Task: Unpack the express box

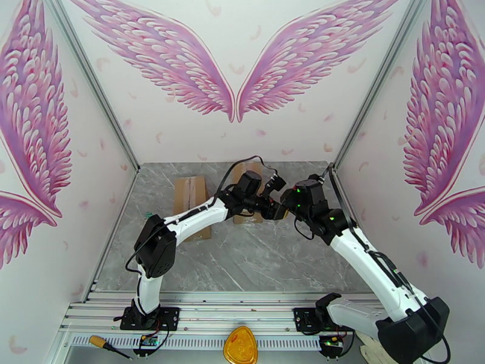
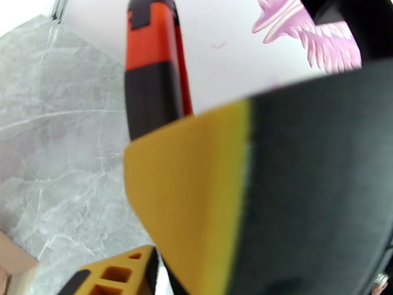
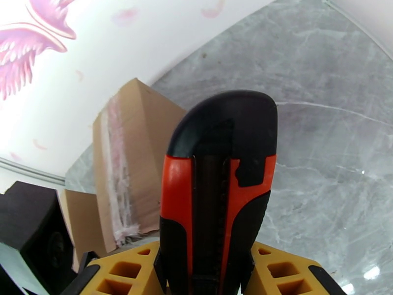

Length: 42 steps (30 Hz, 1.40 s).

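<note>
Two robot arms are seen bent inward over a grey marble table [image 1: 260, 262]. A yellow-handled screwdriver [image 1: 102, 344] and a yellow plastic piece [image 1: 240, 346] are laid on the rail at the near edge. Toward the middle of the table, the right claw [image 3: 212, 256] is closed on an orange-and-black utility knife [image 3: 221, 168]. The knife is gripped by its lower body between the yellow fingers [image 3: 280, 271], and its rounded black end is pointed away from the wrist. The left claw [image 1: 271, 206] is brought right up against the right one. In its own wrist view the knife is seen past a large yellow-and-black shape too near to be made out, and whether this claw is open or closed cannot be told. A cardboard box [image 1: 242, 218] is partly hidden beneath the meeting claws. A second, taped box [image 1: 190, 192] is set farther left, toward the back of the table, and its near end is crossed by the left arm. Pink wings [image 1: 236, 86] are painted on the white back wall.
</note>
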Available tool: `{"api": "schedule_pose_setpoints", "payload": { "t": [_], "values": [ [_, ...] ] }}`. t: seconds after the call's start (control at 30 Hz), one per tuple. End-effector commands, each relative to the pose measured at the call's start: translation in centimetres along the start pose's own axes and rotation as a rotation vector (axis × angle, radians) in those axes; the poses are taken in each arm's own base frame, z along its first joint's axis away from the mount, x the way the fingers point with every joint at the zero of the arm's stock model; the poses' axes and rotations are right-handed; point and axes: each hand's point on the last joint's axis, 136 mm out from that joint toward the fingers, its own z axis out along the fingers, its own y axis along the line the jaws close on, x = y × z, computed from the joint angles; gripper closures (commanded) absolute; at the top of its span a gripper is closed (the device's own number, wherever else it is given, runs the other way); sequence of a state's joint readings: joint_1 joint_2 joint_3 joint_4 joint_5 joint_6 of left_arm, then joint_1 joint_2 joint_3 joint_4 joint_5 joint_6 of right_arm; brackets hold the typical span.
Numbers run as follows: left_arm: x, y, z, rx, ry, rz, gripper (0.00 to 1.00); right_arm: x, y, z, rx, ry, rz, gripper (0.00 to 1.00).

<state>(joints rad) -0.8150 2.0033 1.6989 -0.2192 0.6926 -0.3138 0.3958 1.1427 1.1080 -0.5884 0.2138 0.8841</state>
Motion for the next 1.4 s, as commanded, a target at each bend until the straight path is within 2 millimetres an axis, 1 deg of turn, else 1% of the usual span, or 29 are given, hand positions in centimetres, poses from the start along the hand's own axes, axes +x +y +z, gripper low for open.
{"api": "schedule_pose_setpoints", "payload": {
  "t": [0.0,0.07,0.17,0.23,0.3,0.37,0.43,0.6,0.8,0.9,0.93,1.0,1.2,1.33,1.37],
  "values": [
    [-2.2,-0.9,-0.7,0.051,-0.041,0.032,0.75,-0.9,1.9,-1.1,-0.094,-0.041,-0.015,0.5],
    [-2.7,-1.6,-1.1,0.078,-0.043,0.044,0.81,-1.0,2.3,-1.3,-0.115,-0.044,-0.07,0.4],
    [-3.7,-3.0,-2.1,0.115,-0.059,0.088,0.88,-1.0,3.3,-2.1,-0.189,-0.058,-0.215,0.28],
    [-4.3,-4.1,-3.2,0.148,-0.072,0.121,0.91,-1.1,4.0,-3.1,-0.273,-0.074,-0.314,0.2],
    [-4.9,-4.9,-4.2,0.182,-0.081,0.137,0.93,-1.7,4.2,-4.1,-0.336,-0.105,-0.351,0.15],
    [-5.5,-5.7,-5.2,0.219,-0.087,0.151,0.94,-2.4,4.0,-4.9,-0.38,-0.13,-0.364,0.11],
    [-6.0,-6.4,-6.3,0.25,-0.093,0.163,0.95,-2.8,4.1,-5.7,-0.448,-0.139,-0.375,0.1],
    [-6.7,-8.7,-8.2,0.346,-0.081,0.195,0.96,-2.8,6.1,-7.1,-0.65,-0.111,-0.443,0.12],
    [-6.4,-10.2,-9.1,0.429,-0.052,0.202,0.99,-3.4,8.5,-8.4,-0.861,-0.089,-0.472,0.22],
    [-6.1,-10.8,-9.1,0.465,-0.032,0.191,1.0,-3.2,9.6,-8.8,-0.947,-0.064,-0.491,0.31],
    [-6.0,-10.8,-9.2,0.473,-0.026,0.187,1.0,-3.2,10.0,-9.1,-0.978,-0.067,-0.497,0.35],
    [-5.8,-11.0,-9.3,0.484,-0.016,0.18,1.0,-3.2,10.5,-9.7,-1.026,-0.068,-0.506,0.4],
    [-5.4,-11.2,-9.4,0.507,0.005,0.161,1.0,-2.6,11.0,-9.8,-1.085,-0.022,-0.526,0.6],
    [-5.1,-11.0,-9.4,0.509,0.015,0.147,1.0,-2.1,11.0,-9.8,-1.104,0.001,-0.536,0.77],
    [-5.1,-10.9,-9.3,0.506,0.016,0.144,1.0,-1.9,10.9,-9.7,-1.104,0.003,-0.54,0.83]
  ]
}}
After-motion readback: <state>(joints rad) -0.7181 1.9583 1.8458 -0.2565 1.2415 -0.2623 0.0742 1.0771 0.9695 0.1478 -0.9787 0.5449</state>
